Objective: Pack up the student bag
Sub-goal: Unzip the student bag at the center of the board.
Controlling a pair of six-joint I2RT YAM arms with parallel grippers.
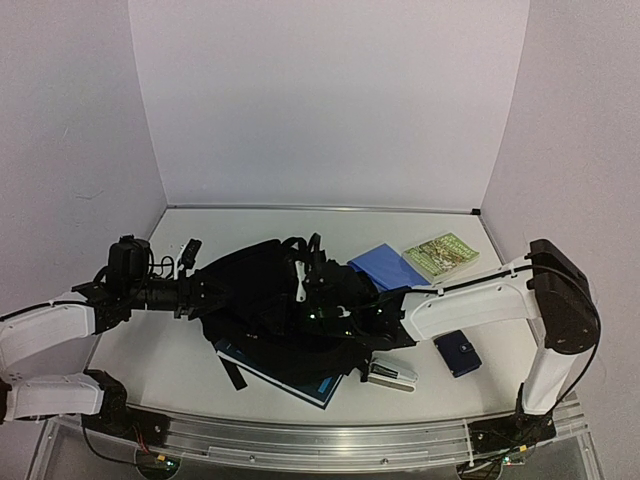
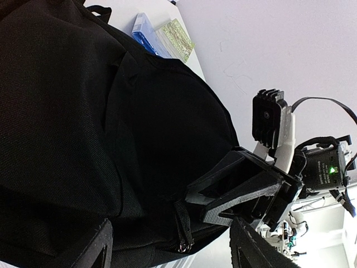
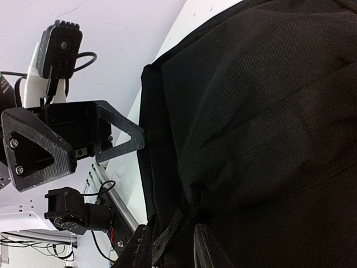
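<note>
Seen from above, the black bag (image 1: 270, 300) lies slumped on the counter (image 1: 180, 360) between the two arms, its near corner resting on a teal-edged book (image 1: 310, 388). The left gripper (image 1: 195, 290) sits at the bag's left edge and the right gripper (image 1: 338, 316) on its right part. Beyond the right gripper lie a blue folder (image 1: 385, 268) and a green book (image 1: 441, 255). On the near side of its arm are a dark blue pouch (image 1: 457, 352) and a small white and black item (image 1: 392, 375). In the left wrist view, the left gripper's fingers (image 2: 254, 251) stand spread wide, and black bag fabric fills the space ahead of them and to one side. Facing them across the bag, the right gripper's black fingers meet the bag's rim at a strap (image 2: 181, 226). In the right wrist view, the right gripper's fingers (image 3: 203, 251) are drawn close together and are still closing around that strap, though the dark cloth makes it hard to read. The bag fills everything ahead of this gripper. The left gripper faces it with its fingers apart, one fingertip touching the bag's edge.
</note>
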